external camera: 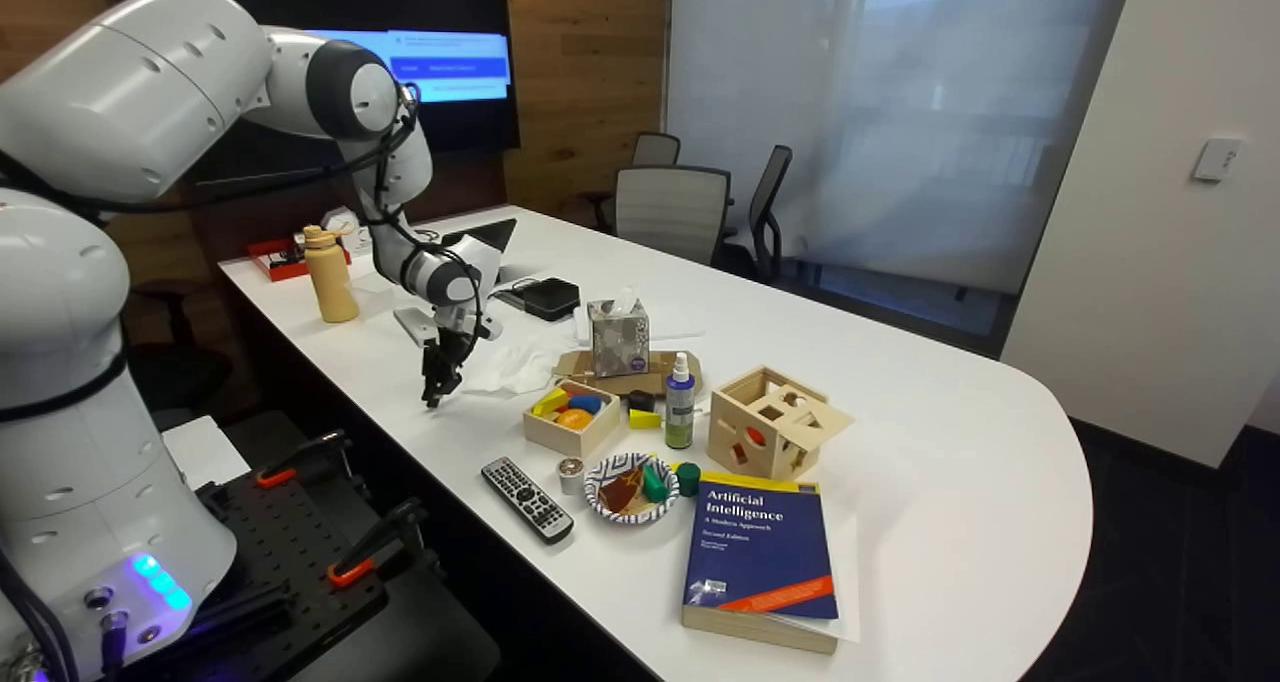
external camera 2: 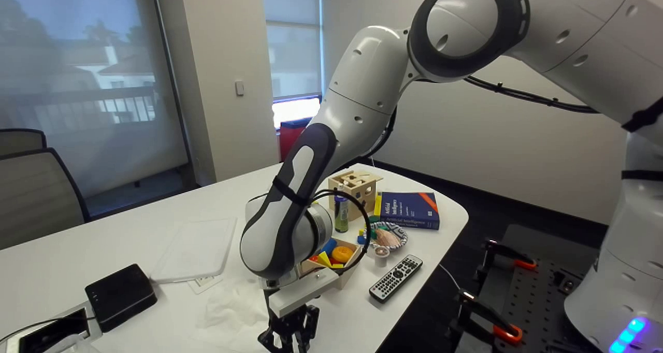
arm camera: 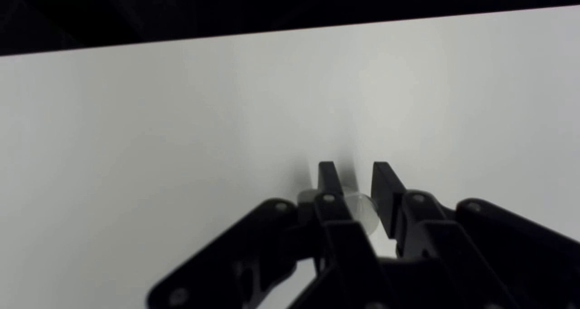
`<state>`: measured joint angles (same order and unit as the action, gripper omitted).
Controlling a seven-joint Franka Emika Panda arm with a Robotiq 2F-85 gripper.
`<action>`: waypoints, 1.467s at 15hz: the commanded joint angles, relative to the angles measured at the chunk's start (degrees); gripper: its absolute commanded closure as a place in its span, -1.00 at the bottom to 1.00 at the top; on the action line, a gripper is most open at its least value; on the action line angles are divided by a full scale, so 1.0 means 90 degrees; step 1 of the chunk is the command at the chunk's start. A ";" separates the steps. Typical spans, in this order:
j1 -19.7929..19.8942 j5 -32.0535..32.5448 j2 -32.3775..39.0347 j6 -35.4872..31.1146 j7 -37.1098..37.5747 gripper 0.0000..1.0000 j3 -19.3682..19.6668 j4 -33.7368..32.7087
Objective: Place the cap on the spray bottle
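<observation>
Not capped yet. Bottle (external camera: 679, 417) stands upright, nozzle (external camera: 681, 364) looks bare in an exterior view. Gripper (arm camera: 355, 178) is low at the table (external camera: 950, 432), well apart from bottle. Fingers (arm camera: 386, 193) narrow, small gap; wrist view has a clear round thing between them, likely the cap (arm camera: 362, 214). Can't tell if it's clamped or just lying there. My read: pickup stage, so early. To do: secure grip, lift, carry to bottle, line up, press on. Count: 1 bottle, 1 probable cap, 1 gripper, 2 fingers. Rest: 1 sorter (external camera: 733, 427) just beside bottle, 1 tray (external camera: 556, 435) by bottle on the gripper's side, 1 tissue box (external camera: 620, 339), 1 bowl (external camera: 628, 516) and 1 book (external camera: 762, 552) near bottle, 1 tub (external camera: 571, 476) and 1 remote (external camera: 527, 500) farther from it, 1 flask (external camera: 330, 280) well apart from it. Blocks (external camera: 575, 419) in the tray overlap, no solid count.
</observation>
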<state>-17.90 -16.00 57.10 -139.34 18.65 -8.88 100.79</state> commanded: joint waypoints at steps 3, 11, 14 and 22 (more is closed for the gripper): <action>-0.0013 0.0077 -0.0111 0.0291 0.0241 0.88 0.0068 -0.0079; 0.0578 -0.0015 -0.1333 0.0513 -0.0134 0.88 0.0083 0.0539; 0.0851 -0.0002 -0.2010 0.1174 -0.0067 0.88 0.0220 0.0683; 0.1402 0.0223 -0.3442 0.2723 0.0073 0.88 0.0893 0.0684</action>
<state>-6.19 -15.75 31.09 -117.68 18.26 -2.41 104.78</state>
